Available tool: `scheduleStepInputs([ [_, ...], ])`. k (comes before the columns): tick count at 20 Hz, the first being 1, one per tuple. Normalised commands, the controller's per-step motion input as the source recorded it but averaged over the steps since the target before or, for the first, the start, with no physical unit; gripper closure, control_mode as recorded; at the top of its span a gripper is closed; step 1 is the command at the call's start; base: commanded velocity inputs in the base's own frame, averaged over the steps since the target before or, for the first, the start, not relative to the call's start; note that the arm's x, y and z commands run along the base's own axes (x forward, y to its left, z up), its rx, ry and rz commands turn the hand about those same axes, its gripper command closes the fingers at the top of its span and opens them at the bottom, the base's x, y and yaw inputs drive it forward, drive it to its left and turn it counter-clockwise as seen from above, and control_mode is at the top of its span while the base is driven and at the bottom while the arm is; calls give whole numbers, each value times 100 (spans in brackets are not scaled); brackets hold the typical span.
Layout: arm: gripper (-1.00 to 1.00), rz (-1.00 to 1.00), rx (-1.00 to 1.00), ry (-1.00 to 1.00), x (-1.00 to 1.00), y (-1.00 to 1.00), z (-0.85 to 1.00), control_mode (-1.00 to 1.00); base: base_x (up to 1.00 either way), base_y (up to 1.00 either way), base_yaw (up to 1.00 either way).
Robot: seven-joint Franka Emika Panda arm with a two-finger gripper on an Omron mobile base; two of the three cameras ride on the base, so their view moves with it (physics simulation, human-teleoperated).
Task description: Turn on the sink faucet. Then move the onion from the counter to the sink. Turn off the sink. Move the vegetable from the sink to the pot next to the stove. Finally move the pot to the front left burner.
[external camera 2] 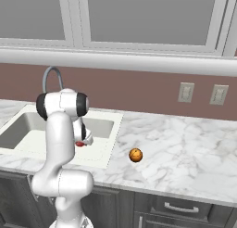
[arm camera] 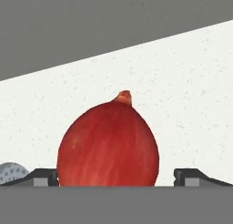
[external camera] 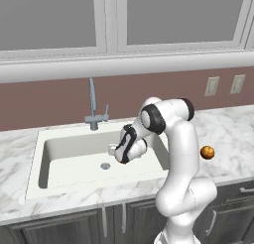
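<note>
Marble desk [external camera: 228, 134] with an inset white sink [external camera: 74, 161] below a maroon backsplash. A red onion [arm camera: 108, 143] sits between the two fingertips [arm camera: 43, 176] of the claw [arm camera: 116, 177]; the left tip meets its skin, the right tip stands apart, so a firm hold cannot be confirmed. In the base views the claw [external camera: 115, 151] hangs low inside the sink, the onion [external camera 2: 80, 143] mostly hidden by the wrist. The faucet [external camera: 93, 104] is partly hidden in the right view. A small orange ball [external camera 2: 135, 155] lies on the desk, well apart from the basin.
</note>
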Motion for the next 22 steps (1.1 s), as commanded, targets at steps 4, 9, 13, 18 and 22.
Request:
scheduleStepInputs([
  [4,-100,0,0,0,0,7,-13,-100,0,0,0],
  [9,-100,0,0,0,0,8,-14,-100,0,0,0],
  [13,-100,0,0,0,0,11,-17,-100,0,0,0],
  [18,100,0,0,0,0,13,-25,-100,0,0,0],
  [22,100,0,0,1,0,3,-14,-100,0,0,0],
])
